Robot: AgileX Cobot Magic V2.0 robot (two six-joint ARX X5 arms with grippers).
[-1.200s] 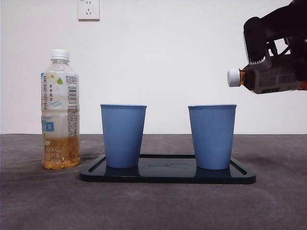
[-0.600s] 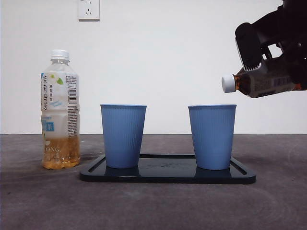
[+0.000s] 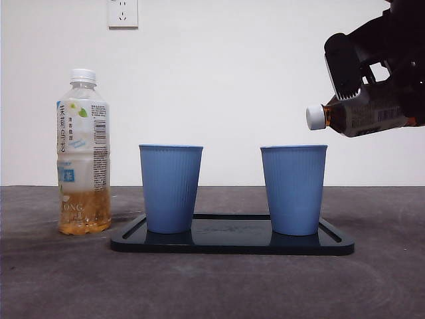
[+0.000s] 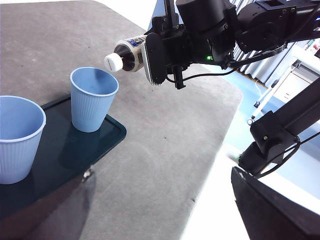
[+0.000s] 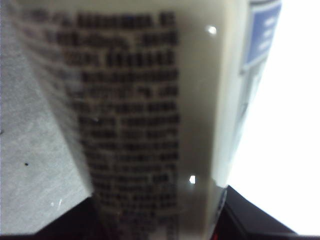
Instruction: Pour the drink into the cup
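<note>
Since the earlier frames, the held bottle (image 3: 362, 114) has tipped and shifted only slightly toward the cups, and its white cap (image 3: 315, 117) is now hanging just above and slightly outside the rim of the nearer blue cup (image 3: 293, 189). It is being carried almost horizontal, neck angled slightly down, which judges as the set-up for a pour; the cap is still on, so no liquid can be leaving yet. Gripping it around the labelled body is the right gripper (image 4: 155, 57), clamped tight, with dark tea visible at the neck. Its label is showing dense printed text in the right wrist view, too blurred to read. That cup is standing at one end of the dark tray (image 3: 332, 242), with a second blue cup (image 3: 170, 188) at the other end, well apart, presumably to keep both upright and contain spills. Beyond the tray's far end, a second bottle (image 3: 83, 153) is standing upright on the worktop (image 3: 212, 286), capped, about a quarter full of amber drink; its label is carrying Chinese characters and a flower graphic. Well apart from the tray, the left gripper (image 4: 272, 210) is waiting, its jaws open.
</note>
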